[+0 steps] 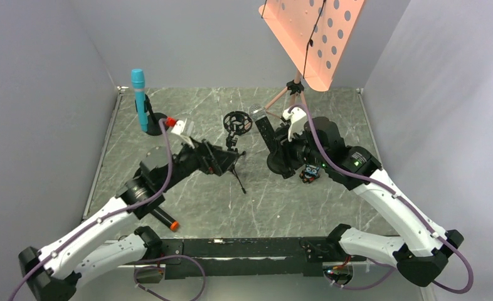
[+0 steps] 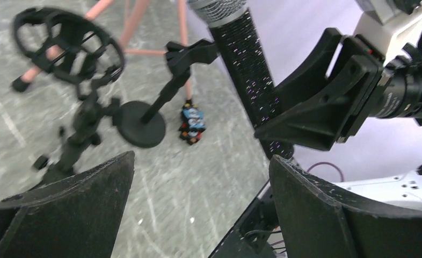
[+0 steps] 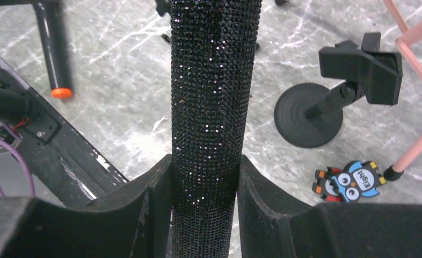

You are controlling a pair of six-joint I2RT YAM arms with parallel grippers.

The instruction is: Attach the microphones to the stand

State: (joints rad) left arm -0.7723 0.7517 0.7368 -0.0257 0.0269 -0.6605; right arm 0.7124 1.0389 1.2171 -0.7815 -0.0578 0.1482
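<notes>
Black microphone (image 3: 211,97) — rigid, probably head-heavy, studded barrel grippy — pinched between right gripper (image 3: 206,185) fingers, closed low on barrel; left gripper (image 2: 201,172) fingers spread wide, empty, microphone beyond them.

My top camera high on the near side of the owl toy (image 1: 310,173), looking down from afar, left wrist view low across the table (image 2: 198,188) from it, right wrist view closer above it, toy and black microphone (image 3: 209,107) in all three.
</notes>
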